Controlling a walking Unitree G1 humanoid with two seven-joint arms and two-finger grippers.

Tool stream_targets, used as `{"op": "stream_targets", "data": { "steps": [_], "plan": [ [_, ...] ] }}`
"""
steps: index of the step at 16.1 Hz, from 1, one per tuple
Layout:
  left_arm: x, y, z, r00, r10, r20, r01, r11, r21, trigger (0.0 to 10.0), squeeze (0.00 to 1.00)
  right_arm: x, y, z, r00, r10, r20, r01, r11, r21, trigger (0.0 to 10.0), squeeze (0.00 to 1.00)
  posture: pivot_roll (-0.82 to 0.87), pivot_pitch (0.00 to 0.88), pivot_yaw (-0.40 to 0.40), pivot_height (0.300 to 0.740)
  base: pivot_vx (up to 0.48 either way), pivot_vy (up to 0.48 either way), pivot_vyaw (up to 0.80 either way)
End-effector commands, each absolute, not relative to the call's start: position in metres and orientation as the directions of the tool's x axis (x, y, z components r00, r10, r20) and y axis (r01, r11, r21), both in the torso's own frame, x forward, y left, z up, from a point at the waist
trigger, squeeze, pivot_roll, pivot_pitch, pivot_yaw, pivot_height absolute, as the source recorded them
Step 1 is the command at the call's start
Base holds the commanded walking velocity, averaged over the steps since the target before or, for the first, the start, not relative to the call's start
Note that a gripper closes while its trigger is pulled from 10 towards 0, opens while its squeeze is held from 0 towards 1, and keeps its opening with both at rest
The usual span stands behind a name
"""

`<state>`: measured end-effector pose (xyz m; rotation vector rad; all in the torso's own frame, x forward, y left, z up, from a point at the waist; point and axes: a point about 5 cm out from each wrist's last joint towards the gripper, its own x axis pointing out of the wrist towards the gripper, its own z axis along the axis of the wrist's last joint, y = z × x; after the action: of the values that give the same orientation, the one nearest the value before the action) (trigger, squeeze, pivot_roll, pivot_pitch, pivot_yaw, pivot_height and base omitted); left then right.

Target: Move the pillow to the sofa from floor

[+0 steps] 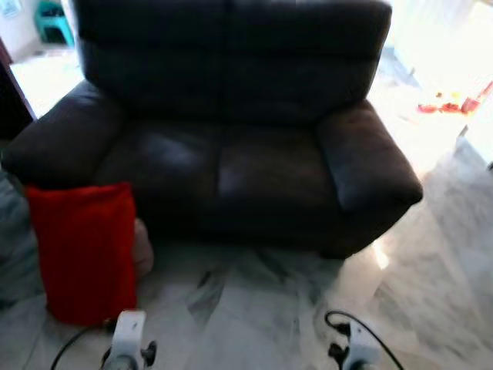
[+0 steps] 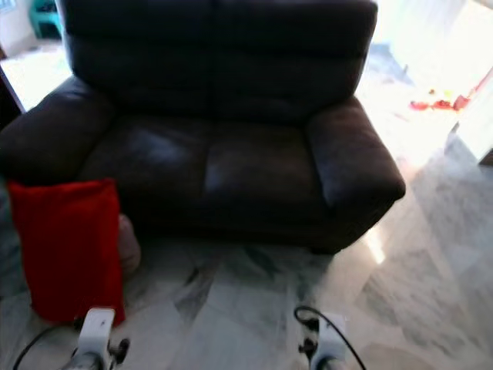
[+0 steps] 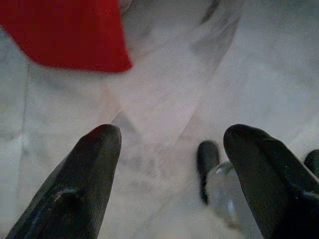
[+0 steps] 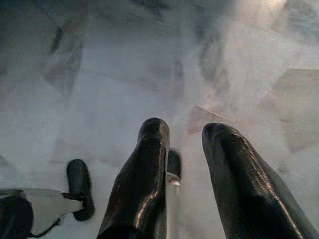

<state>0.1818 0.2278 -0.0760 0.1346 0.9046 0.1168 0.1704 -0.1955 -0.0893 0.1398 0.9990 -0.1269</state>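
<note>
A red pillow (image 1: 83, 250) stands upright on the marble floor, leaning against the front of the dark brown sofa (image 1: 231, 154) below its left armrest. Both seat cushions of the sofa are bare. My left arm (image 1: 127, 339) hangs low just right of the pillow's bottom edge. In the left wrist view, my left gripper (image 3: 172, 134) is open over bare floor, with the pillow's corner (image 3: 65, 35) a short way beyond the fingertips. My right arm (image 1: 354, 351) hangs over the floor in front of the sofa's right half. My right gripper (image 4: 187, 127) holds nothing, its fingers a narrow gap apart.
A pale pinkish object (image 1: 143, 247) sits behind the pillow against the sofa base. A teal stool (image 1: 54, 19) stands far back left, and dark furniture (image 1: 11, 100) is at the left edge. Red items (image 1: 451, 104) lie in the sunlit area right of the sofa. Open marble floor (image 1: 254, 308) lies before the sofa.
</note>
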Motion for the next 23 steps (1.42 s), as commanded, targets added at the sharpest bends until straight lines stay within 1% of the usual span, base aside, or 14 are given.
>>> {"op": "stream_targets", "data": {
  "steps": [1,3,4,6,8,12,17,23],
  "plan": [
    [0.182,0.22,-0.078,0.606,0.147,-0.782,-0.045,0.988,0.15,10.0,0.0,0.168,-0.209,-0.088,0.524,-0.085,-0.847,0.17,0.985,0.007,10.0,0.0,0.09,0.0,-0.052,0.74,0.0,0.398,0.0],
    [0.179,0.219,-0.08,0.601,0.144,-0.786,-0.042,0.988,0.149,10.0,0.0,0.169,-0.212,-0.087,0.525,-0.086,-0.846,0.162,0.987,0.0,10.0,0.0,0.1,0.0,-0.071,0.74,0.0,0.396,0.0],
    [0.177,0.222,-0.08,0.601,0.156,-0.784,-0.063,0.987,0.148,10.0,0.0,0.17,-0.211,-0.087,0.526,-0.059,-0.849,0.132,0.991,0.013,10.0,0.0,0.11,0.0,-0.079,0.74,0.0,0.398,0.0],
    [0.176,0.224,-0.08,0.602,0.166,-0.781,-0.076,0.986,0.151,10.0,0.0,0.17,-0.211,-0.087,0.524,-0.059,-0.85,0.131,0.991,0.012,10.0,0.0,0.12,0.0,-0.084,0.74,0.0,0.398,0.0],
    [0.175,0.225,-0.08,0.603,0.17,-0.78,-0.086,0.985,0.149,10.0,0.0,0.171,-0.211,-0.087,0.525,-0.054,-0.849,0.123,0.992,0.013,10.0,0.0,0.12,0.0,-0.081,0.74,0.0,0.394,0.0],
    [0.172,0.222,-0.082,0.598,0.155,-0.786,-0.06,0.987,0.15,10.0,0.0,0.168,-0.211,-0.088,0.519,-0.057,-0.853,0.137,0.99,0.018,10.0,0.0,0.09,0.0,-0.069,0.74,0.0,0.398,0.0],
    [0.176,0.22,-0.08,0.607,0.146,-0.782,-0.05,0.988,0.145,10.0,0.0,0.166,-0.211,-0.089,0.518,-0.057,-0.853,0.145,0.989,0.022,10.0,0.0,0.08,0.021,-0.071,0.74,0.0,0.397,0.0],
    [0.169,0.225,-0.082,0.593,0.153,-0.791,-0.053,0.987,0.151,10.0,0.0,0.166,-0.211,-0.089,0.507,-0.049,-0.861,0.129,0.991,0.02,10.0,0.0,0.07,0.035,-0.062,0.74,0.0,0.398,0.0]
  ]
}}
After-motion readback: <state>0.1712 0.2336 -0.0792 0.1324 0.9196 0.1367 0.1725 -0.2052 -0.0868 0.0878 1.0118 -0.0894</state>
